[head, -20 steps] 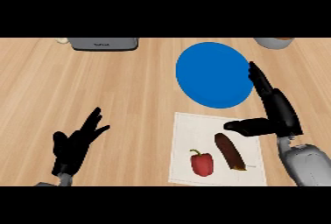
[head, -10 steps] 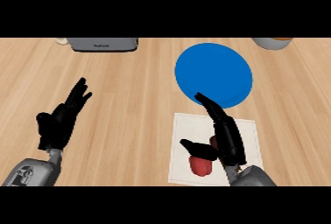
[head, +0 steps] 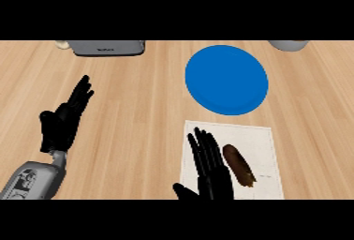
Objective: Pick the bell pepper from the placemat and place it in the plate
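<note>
My right hand [head: 211, 171] lies open over the left half of the white placemat [head: 262, 140], fingers straight and pointing away from me. It covers the spot where the red bell pepper lay, so the pepper is hidden. A brown, elongated vegetable [head: 239, 165] lies on the mat just right of the hand. The blue plate [head: 227, 78] sits beyond the mat, above the fingertips. My left hand [head: 63, 122] rests open at the left of the view, fingers up.
A grey appliance [head: 109, 47] stands at the counter's far edge on the left, with a pale object [head: 62, 45] beside it. A grey cup or bowl [head: 289, 44] shows at the far right edge. Bare wooden counter lies between the hands.
My right hand moved left from beside the plate and down onto the mat, now covering the bell pepper. My left hand rose and shifted slightly left.
</note>
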